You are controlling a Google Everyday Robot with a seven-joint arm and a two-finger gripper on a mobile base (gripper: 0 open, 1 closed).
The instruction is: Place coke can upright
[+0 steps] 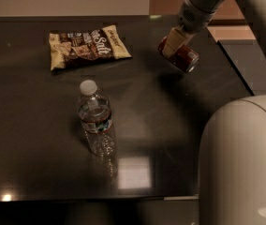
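Observation:
The red coke can [187, 58] lies tilted on its side, its silver end facing lower right, held a little above the dark table [39, 139] at the far right. My gripper [173, 43] comes down from the top right and is shut on the can, its tan fingers [174, 39] clasping the can's body. The can's shadow falls on the table just below it.
A clear water bottle [95, 121] with a white cap stands upright mid-table. A snack bag [87, 46] lies flat at the back left. My arm's large white body [240, 163] fills the lower right. The table's right edge runs near the can.

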